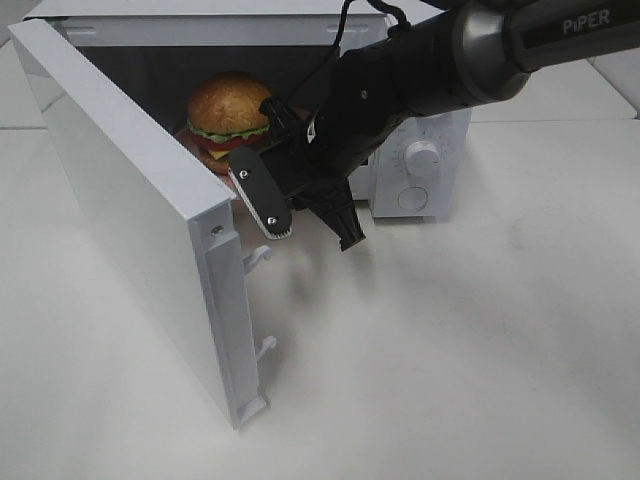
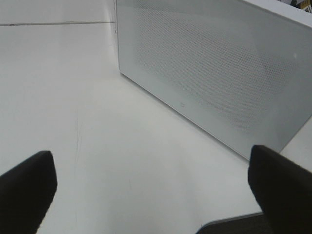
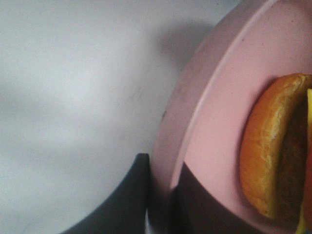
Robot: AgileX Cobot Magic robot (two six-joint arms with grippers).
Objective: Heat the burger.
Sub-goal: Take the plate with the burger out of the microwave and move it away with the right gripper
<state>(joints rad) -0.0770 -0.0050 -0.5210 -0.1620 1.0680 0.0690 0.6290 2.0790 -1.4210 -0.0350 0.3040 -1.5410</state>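
Note:
The burger (image 1: 230,115) rests on a round pink plate (image 1: 188,133) in the cavity of the open white microwave (image 1: 420,150). My right gripper (image 1: 278,115) reaches into the opening from the right and is shut on the plate's near rim. The right wrist view shows its dark fingers (image 3: 127,195) pinching the plate (image 3: 214,107), with the burger's (image 3: 273,161) bun and patty just beyond. My left gripper (image 2: 153,195) is open with nothing between its fingers, low over the table and facing the outside of the door. It is out of the high view.
The microwave door (image 1: 130,220) swings far out to the left, its latch hooks toward the front; its perforated outer panel (image 2: 209,73) takes up the upper right of the left wrist view. Two dials (image 1: 420,155) sit on the oven's right panel. White tabletop (image 1: 450,350) spreads in front.

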